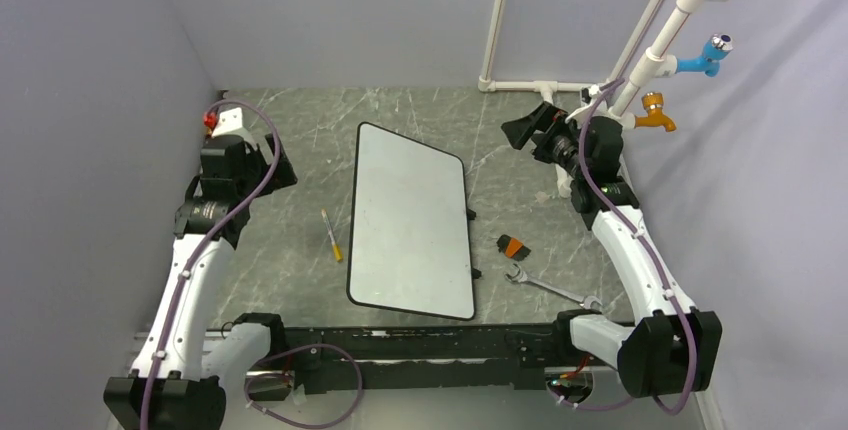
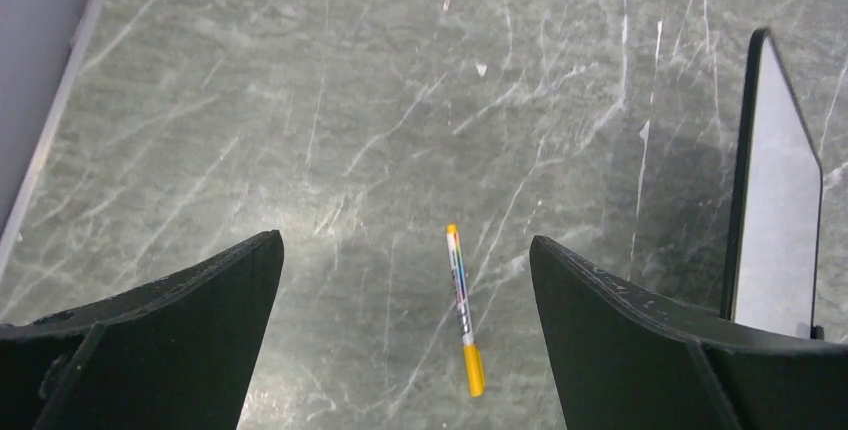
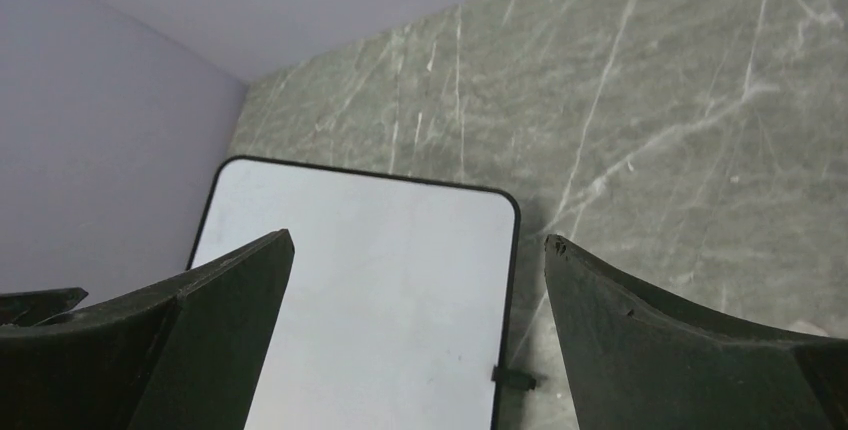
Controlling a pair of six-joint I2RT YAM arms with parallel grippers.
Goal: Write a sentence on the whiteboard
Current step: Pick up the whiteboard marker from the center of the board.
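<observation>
Grey table point(image 1: 300, 120) holds the whiteboard point(image 1: 412, 220), marker point(image 1: 331, 235) near its left rim.

Your left arm point(image 1: 190, 270) and right arm point(image 1: 632, 240), mounted on the black base rail point(image 1: 420, 350), wear white shells with black joint housings, and a purple cable point(image 1: 178, 295) runs along each. The left gripper point(image 2: 405, 238) and right gripper point(image 3: 419, 237) end in broad matte-black wedge fingers point(image 2: 180, 330).

Whiteboard point(image 1: 410, 220) slanted on table point(image 1: 300, 120), centre, between the two arms. Marker point(image 1: 331, 235) near its left edge, not touching. Block point(image 1: 513, 246) right of board; wrench point(image 1: 553, 288) just in front of block, further right.
</observation>
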